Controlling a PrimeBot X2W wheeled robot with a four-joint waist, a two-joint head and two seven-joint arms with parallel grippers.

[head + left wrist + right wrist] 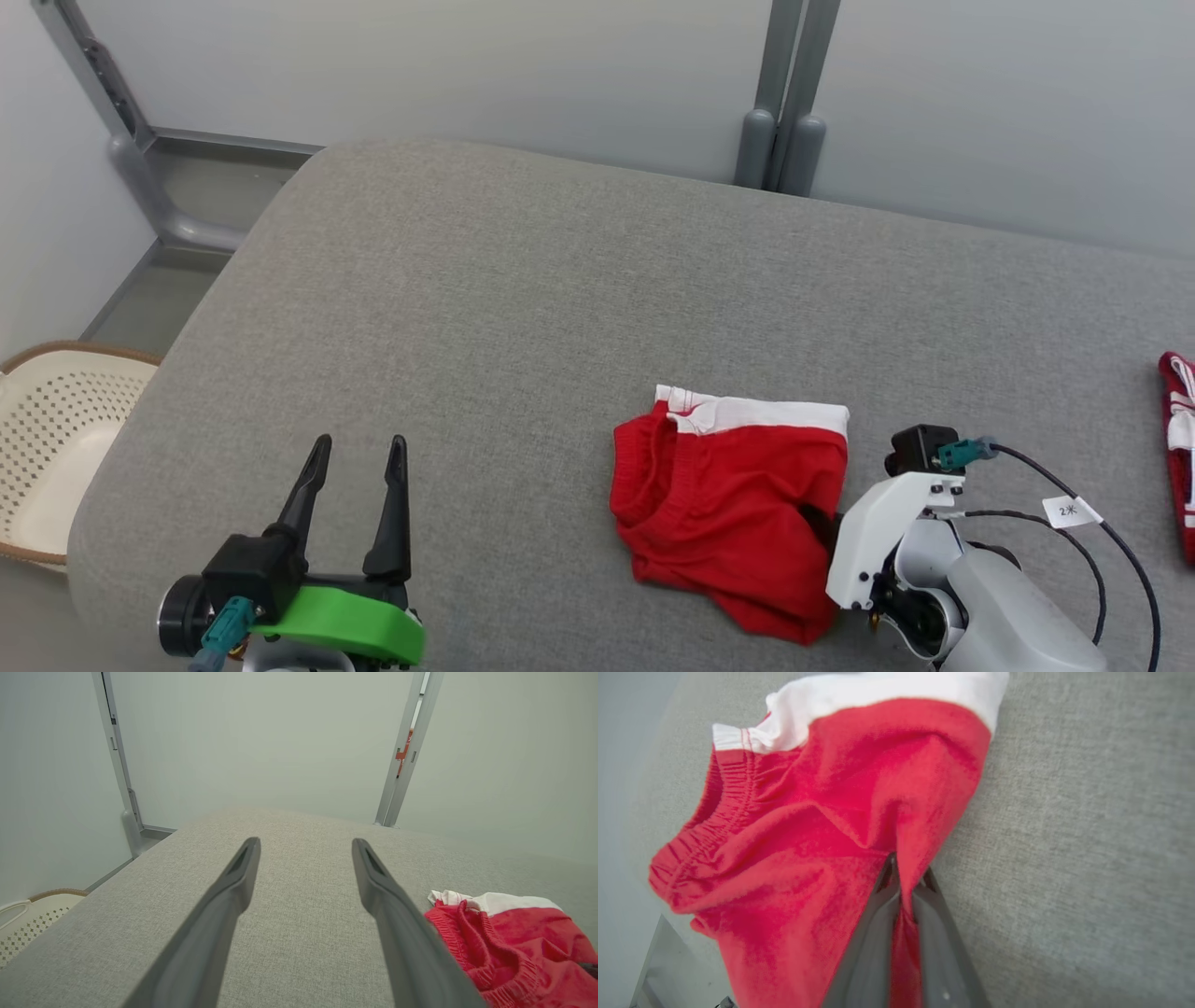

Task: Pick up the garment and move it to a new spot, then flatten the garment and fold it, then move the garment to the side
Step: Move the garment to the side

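The red shorts (733, 504) with a white band lie crumpled on the gray table (560, 280). In the head view they sit at about 5 o'clock from the middle of the picture. The white band is on the shorts' 12 o'clock side and the stretchy waist is on their 9 o'clock side.

The right gripper (908, 865) comes in at the shorts' 3 o'clock edge. Its two dark fingers are pressed together, and a fold of red cloth is pinched between them. In the right wrist view, an edge of the table shows at 8 o'clock, near the low end of the shorts.

The left gripper (360, 441) is at 7 o'clock in the head view, well apart from the shorts. Its fingers are spread wide and point to 12 o'clock, with just gray table between them.

A wide stretch of gray table runs from the shorts toward 10 and 12 o'clock, up to the far edge by the wall. The table's round corner is at 8 o'clock. A white basket (56, 439) with small holes sits past that corner, at 9 o'clock. Another red and white cloth (1178, 448) lies at the picture's 3 o'clock edge, well apart from the shorts. A gray post (784, 121) stands behind the far edge at 1 o'clock.
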